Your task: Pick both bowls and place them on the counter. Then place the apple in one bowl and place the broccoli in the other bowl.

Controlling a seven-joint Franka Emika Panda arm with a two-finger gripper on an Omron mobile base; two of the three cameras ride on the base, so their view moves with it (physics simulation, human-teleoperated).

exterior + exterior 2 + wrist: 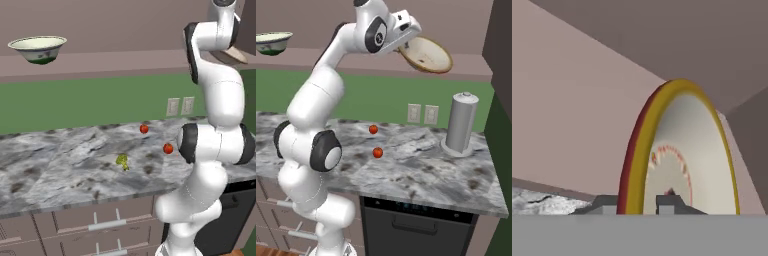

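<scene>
The gripper (643, 205) pinches the tan bowl's (425, 55) rim, upper centre; the green bowl (38, 48) sits shelved upper left. Neither bowl is on the counter (60, 165); apple (168, 148) and broccoli (122, 161) wait.

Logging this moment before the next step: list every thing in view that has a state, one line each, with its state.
Gripper: shut on the tan bowl's rim.
Tan bowl: held up, tilted on edge, off the shelf.
Green-patterned bowl: upright on the shelf, empty.
Broccoli: lying loose on the counter.
Two red fruits: loose on the counter, apart.
Drawers: closed.
</scene>
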